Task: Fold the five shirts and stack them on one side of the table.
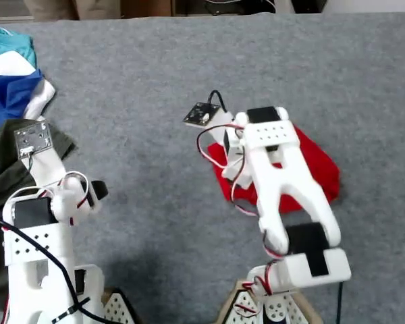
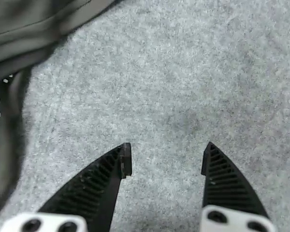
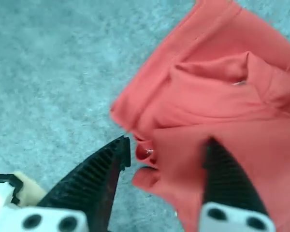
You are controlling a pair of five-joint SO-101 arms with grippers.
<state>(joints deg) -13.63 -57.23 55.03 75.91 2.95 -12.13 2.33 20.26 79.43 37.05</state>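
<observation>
A folded red shirt (image 1: pixel 317 165) lies on the grey table right of centre, partly under the right arm. In the right wrist view the red shirt (image 3: pixel 217 106) shows bunched folds, and my right gripper (image 3: pixel 166 150) hangs open above its edge, one finger over bare table, the other over the cloth. A heap of shirts sits at the table's left edge: teal and white (image 1: pixel 10 57), blue (image 1: pixel 10 94), and dark olive (image 1: pixel 3 162). My left gripper (image 2: pixel 166 157) is open over bare table beside the dark shirt (image 2: pixel 19 34), holding nothing.
The grey felt table (image 1: pixel 155 67) has free room across the middle and back. Both arm bases stand at the front edge. The left arm (image 1: pixel 37 223) overlaps the dark shirt pile.
</observation>
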